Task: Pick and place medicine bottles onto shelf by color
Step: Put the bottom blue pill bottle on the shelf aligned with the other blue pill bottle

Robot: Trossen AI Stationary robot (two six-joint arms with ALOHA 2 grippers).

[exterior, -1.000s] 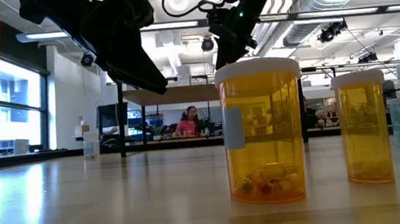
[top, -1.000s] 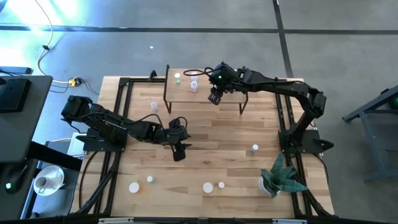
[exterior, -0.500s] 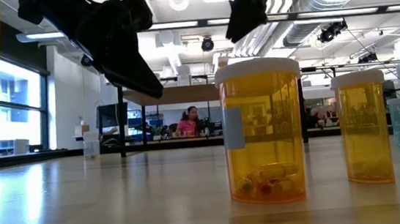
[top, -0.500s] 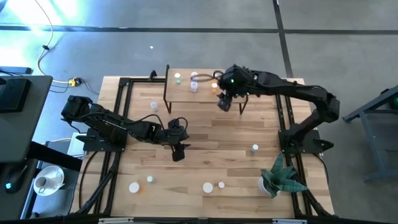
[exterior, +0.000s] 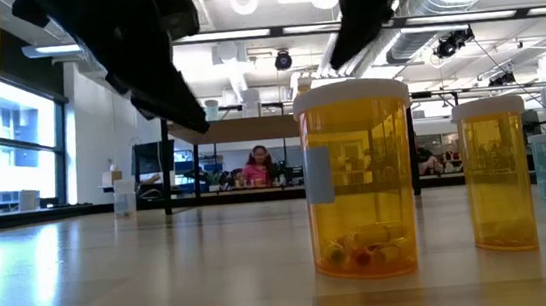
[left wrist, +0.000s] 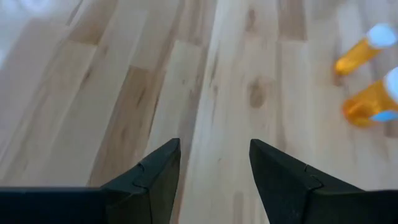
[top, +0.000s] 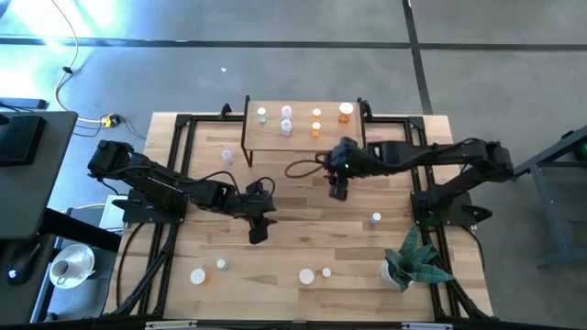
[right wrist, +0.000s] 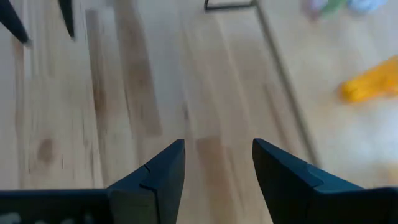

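Observation:
The shelf (top: pixel 303 137) stands at the table's far side on thin black legs. On it stand a pale green bottle (top: pixel 262 115), two whitish ones (top: pixel 286 119), two small orange ones (top: pixel 316 122) and a larger orange one (top: pixel 345 111). Two orange bottles (exterior: pixel 359 180) (exterior: pixel 496 177) stand on the table near its front edge, and they also show in the left wrist view (left wrist: pixel 367 81). My left gripper (top: pixel 256 236) (left wrist: pixel 214 155) is open and empty over the table's middle left. My right gripper (top: pixel 337 191) (right wrist: pixel 217 155) is open and empty just near of the shelf.
More bottles stand loose on the table: one left of the shelf (top: pixel 227 156), one at the right (top: pixel 376 218) and two at the front left (top: pixel 209 270). A potted plant (top: pixel 417 261) stands at the front right corner. A blurred orange bottle (right wrist: pixel 370 84) shows in the right wrist view.
My right gripper has left the space above the shelf, moving toward the table's near edge and out over the table's middle. The orange bottles on the shelf's right part now show uncovered. My left gripper has shifted slightly toward the near edge.

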